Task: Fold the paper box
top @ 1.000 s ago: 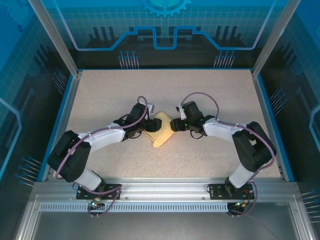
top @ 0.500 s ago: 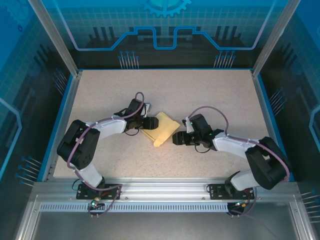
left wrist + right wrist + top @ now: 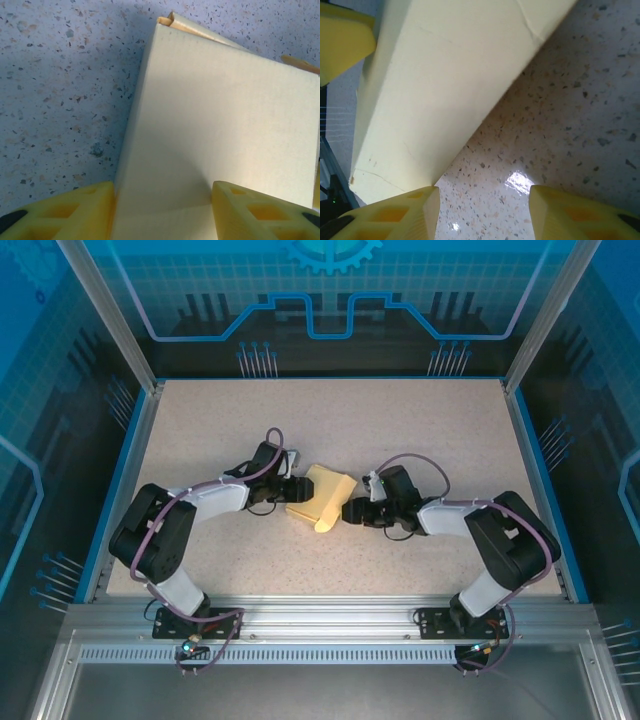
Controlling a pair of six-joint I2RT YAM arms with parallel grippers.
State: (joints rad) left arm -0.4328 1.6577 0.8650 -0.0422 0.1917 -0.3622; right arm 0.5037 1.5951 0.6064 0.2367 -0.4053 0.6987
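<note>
At centre, paper box (image 3: 322, 497) — pale yellow, broad smooth panel, creased

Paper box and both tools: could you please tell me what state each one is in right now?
paper box: partly folded, lying on the table between the tools.
left tool: jaws apart over the box's end; grip unclear.
right tool: open, bare table between its jaws, box just ahead.

Paper box (image 3: 322, 497) blocks centre; table (image 3: 330, 420) beyond free.
</note>
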